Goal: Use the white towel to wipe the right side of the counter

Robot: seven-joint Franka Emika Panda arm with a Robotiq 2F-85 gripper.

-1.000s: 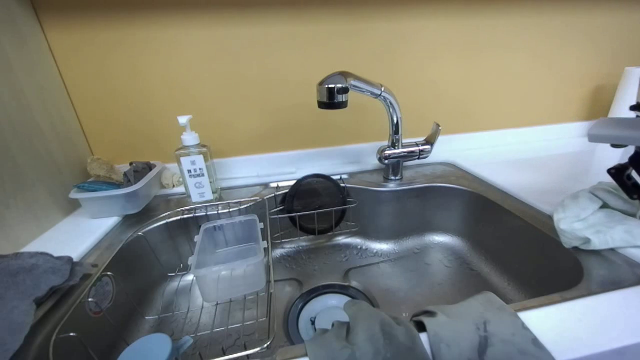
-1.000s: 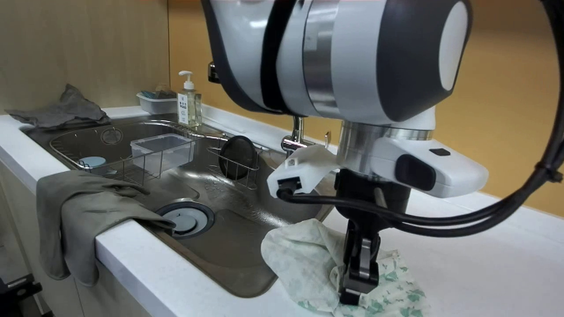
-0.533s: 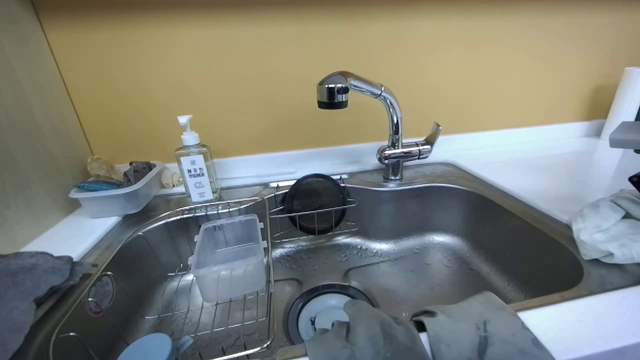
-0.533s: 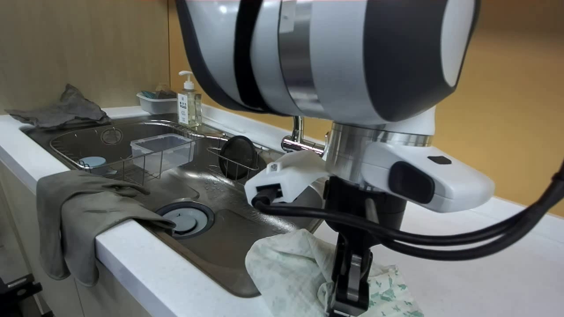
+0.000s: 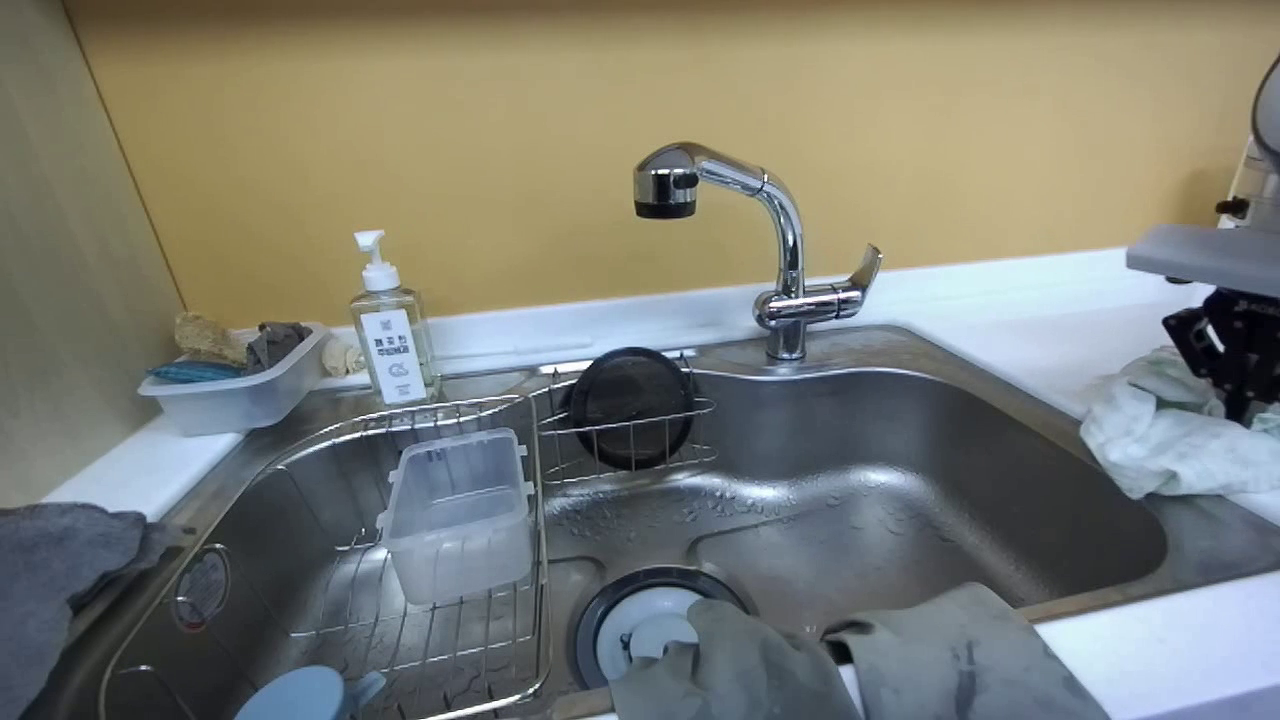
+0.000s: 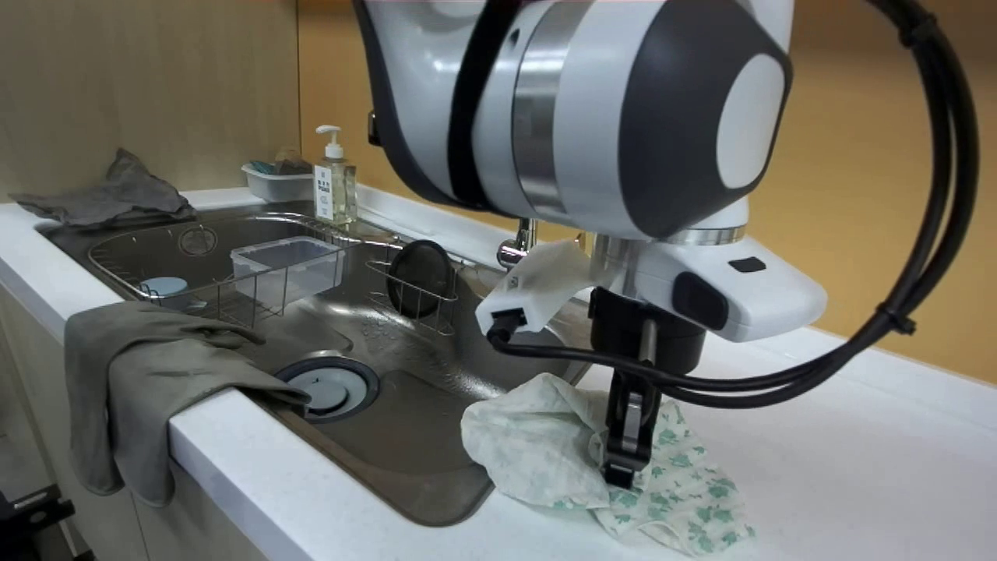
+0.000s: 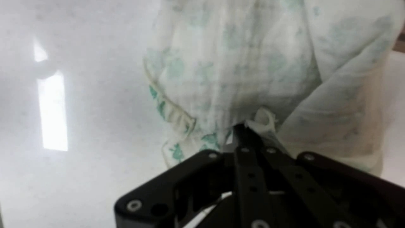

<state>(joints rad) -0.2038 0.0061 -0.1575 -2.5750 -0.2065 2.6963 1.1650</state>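
The white towel with green print [image 6: 537, 448] lies bunched on the white counter [image 6: 841, 460], right of the sink. Its left part reaches over the sink's metal rim. It also shows in an exterior view [image 5: 1150, 450] and in the wrist view [image 7: 237, 72]. My gripper [image 6: 621, 471] points down with its fingertips low at the middle of the towel. In the wrist view the gripper [image 7: 248, 126] is closed, with a pinched fold of towel at its fingertips. The exact contact between fingertips and counter is hidden by cloth.
The steel sink [image 5: 1000, 430] lies beside the towel, with a faucet [image 5: 790, 250] behind it. A plastic box [image 5: 460, 540] sits in the wire rack. A grey cloth [image 6: 171, 374] hangs over the front edge. A black cable [image 6: 779, 397] loops from the wrist.
The gripper and towel moved toward the counter's front edge by half a second ago. They have since moved back toward the wall, and the towel's printed end lies more spread out.
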